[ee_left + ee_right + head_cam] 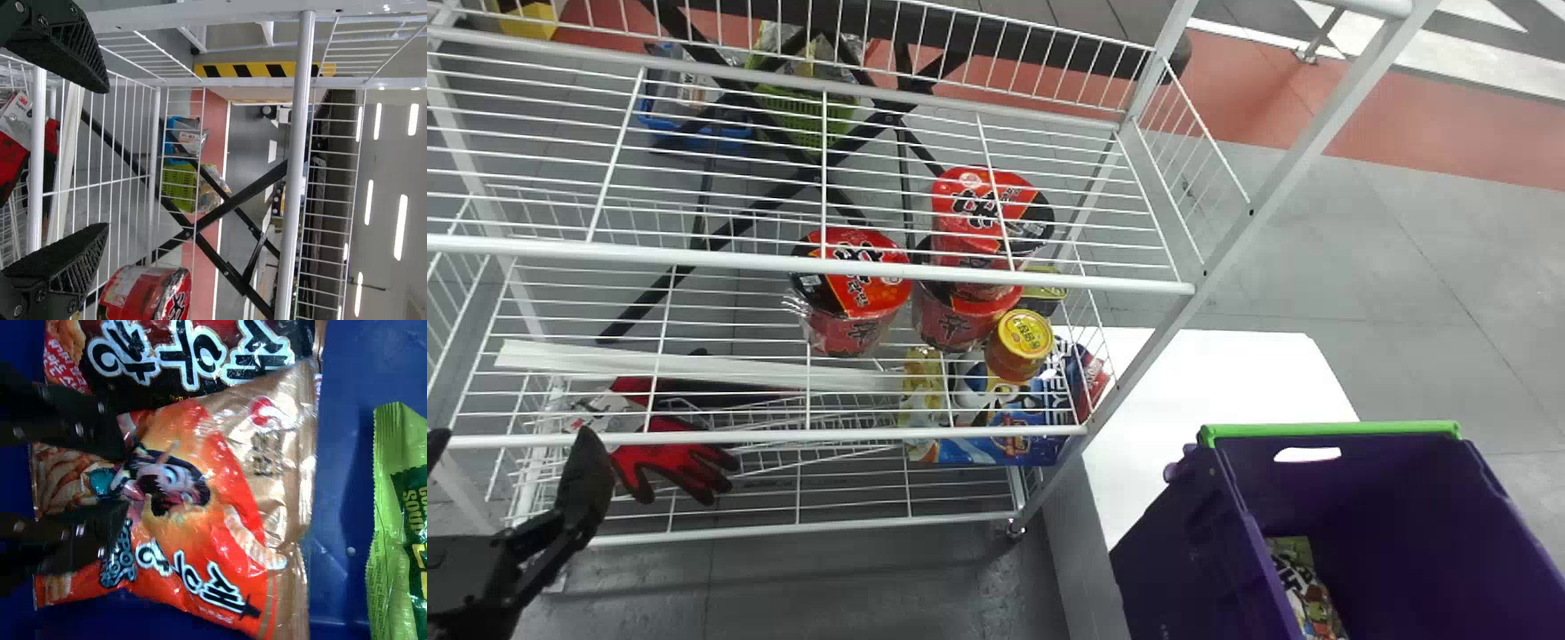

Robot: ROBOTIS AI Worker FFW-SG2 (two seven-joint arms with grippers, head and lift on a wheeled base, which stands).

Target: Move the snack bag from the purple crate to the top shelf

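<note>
Purple crate [1174,564]: orange snack bag [200,493] inside, beneath right gripper [128,480], fingers spread. Left gripper [511,458]: at the white wire rack [960,277], fingers spread. Rack: red tubs [854,284], yellow-lidded jar [1021,345]. Beyond: green basket [805,116].

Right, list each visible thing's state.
Purple plastic crate: open-topped.
Orange-and-gold foil snack bag: lying in the crate, no tear visible.
Left black end effector: open.
Right black end effector: open, over that bag.
Round yellow-lidded jar: closed, upright.
Red-and-black round tub: closed, upright.
Red-and-black fabric glove: empty.
</note>
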